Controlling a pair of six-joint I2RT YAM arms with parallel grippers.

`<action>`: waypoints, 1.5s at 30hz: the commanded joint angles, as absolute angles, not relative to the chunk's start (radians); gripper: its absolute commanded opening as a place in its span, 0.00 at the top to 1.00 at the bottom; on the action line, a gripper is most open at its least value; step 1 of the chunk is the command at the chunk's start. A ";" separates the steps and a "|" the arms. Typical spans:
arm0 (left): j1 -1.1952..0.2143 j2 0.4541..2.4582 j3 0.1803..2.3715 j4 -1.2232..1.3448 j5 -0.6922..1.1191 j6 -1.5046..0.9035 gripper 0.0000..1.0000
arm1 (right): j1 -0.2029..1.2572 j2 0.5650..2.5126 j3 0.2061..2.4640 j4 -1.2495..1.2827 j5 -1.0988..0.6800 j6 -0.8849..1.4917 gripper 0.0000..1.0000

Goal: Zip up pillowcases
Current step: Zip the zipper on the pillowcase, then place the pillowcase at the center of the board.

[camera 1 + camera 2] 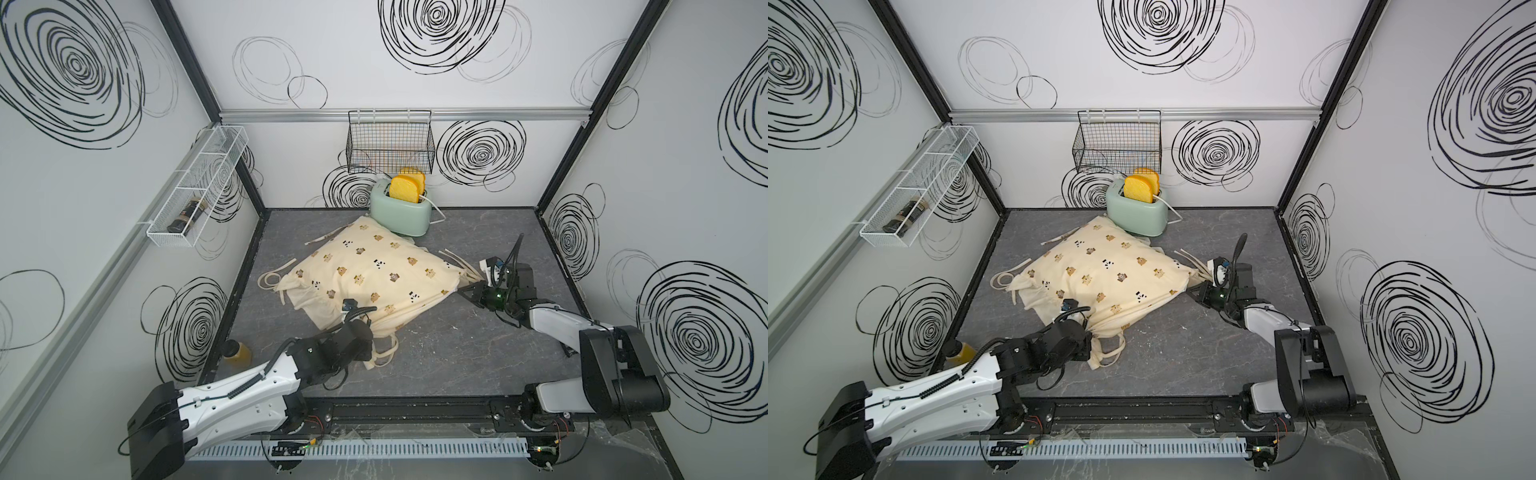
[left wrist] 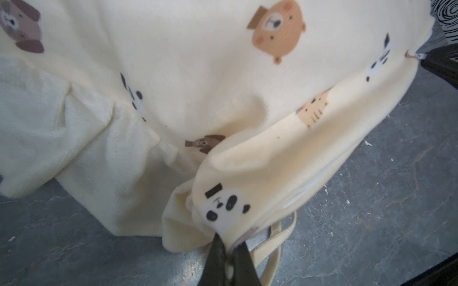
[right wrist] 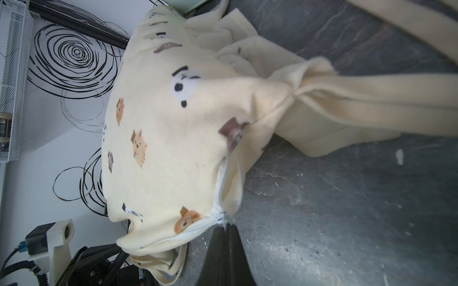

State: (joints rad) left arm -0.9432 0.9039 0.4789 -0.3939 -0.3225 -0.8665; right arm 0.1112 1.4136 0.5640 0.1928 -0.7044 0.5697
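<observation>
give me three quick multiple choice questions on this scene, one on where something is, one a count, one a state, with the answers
1. Where does the mint toaster stand?
A) just beyond the far corner of the pillowcase
B) on top of the pillow
C) at the front edge, nearest the camera

2. How many yellow toast slices stick out of it?
A) one
B) two
C) four

3. How is the left gripper?
A) open in the air
B) shut on the pillowcase's near corner
C) shut on a toast slice

Answers:
1 A, both top views show it just past that far corner.
2 B, two slices show side by side in its slots.
3 B, the left wrist view shows its fingers pinched together on the cream fabric.
</observation>
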 commanded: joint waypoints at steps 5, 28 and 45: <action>-0.924 0.891 0.476 -0.506 -0.376 -0.891 1.00 | 0.030 1.507 0.667 0.197 -0.633 0.488 1.00; -0.968 0.976 0.504 -0.325 -0.286 -0.851 1.00 | 0.036 1.579 0.791 0.077 -0.545 0.372 0.86; -1.150 1.526 0.942 0.039 -0.130 -0.699 0.21 | -0.019 1.175 0.577 0.114 -0.066 0.192 0.02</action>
State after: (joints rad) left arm -1.1419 1.5074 0.8837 -0.0219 -0.1528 -0.7513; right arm -0.0151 1.2091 0.6003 0.0628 -0.2237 0.2379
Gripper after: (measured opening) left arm 0.703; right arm 0.976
